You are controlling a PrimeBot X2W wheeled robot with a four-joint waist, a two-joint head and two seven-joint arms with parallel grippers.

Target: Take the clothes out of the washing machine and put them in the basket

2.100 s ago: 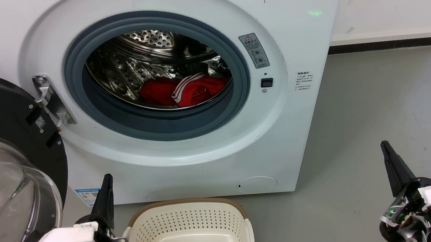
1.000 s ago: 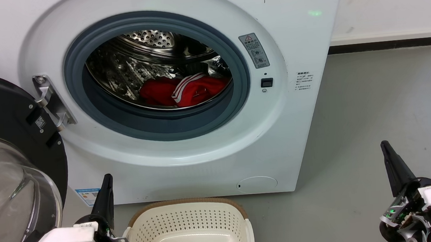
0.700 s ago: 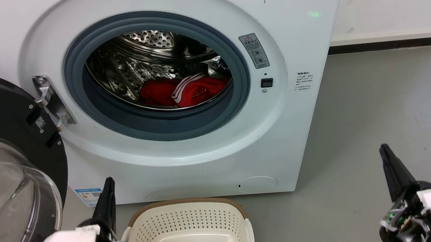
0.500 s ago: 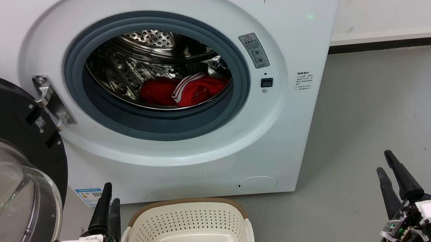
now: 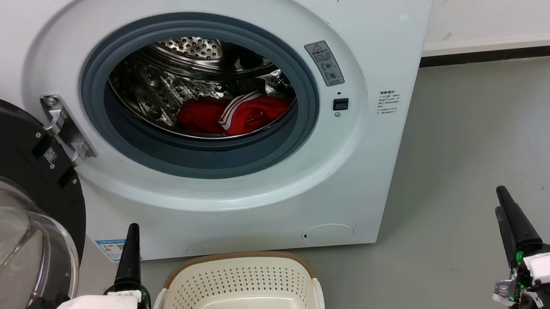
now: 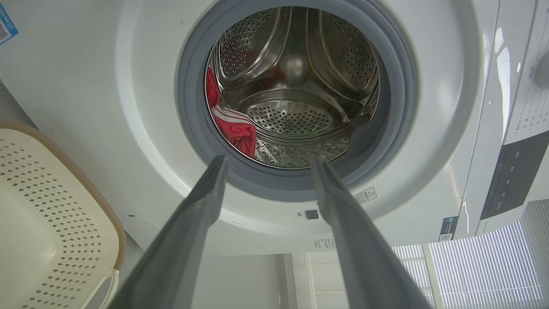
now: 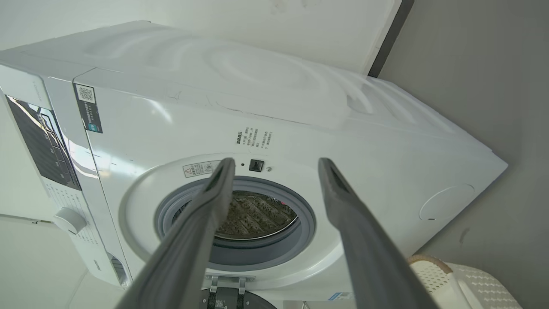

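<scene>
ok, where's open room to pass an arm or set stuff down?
Free: the drum above the clothes; grey floor right of the washing machine; the basket, no clothes inside. Crowded: left, by the open door.

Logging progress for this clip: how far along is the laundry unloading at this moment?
Done: the door stands open. In hand: nothing; the left gripper and right gripper are open and empty, low in front of the washing machine. Left: everything; the clothes lie in the drum and the basket holds no garment.
</scene>
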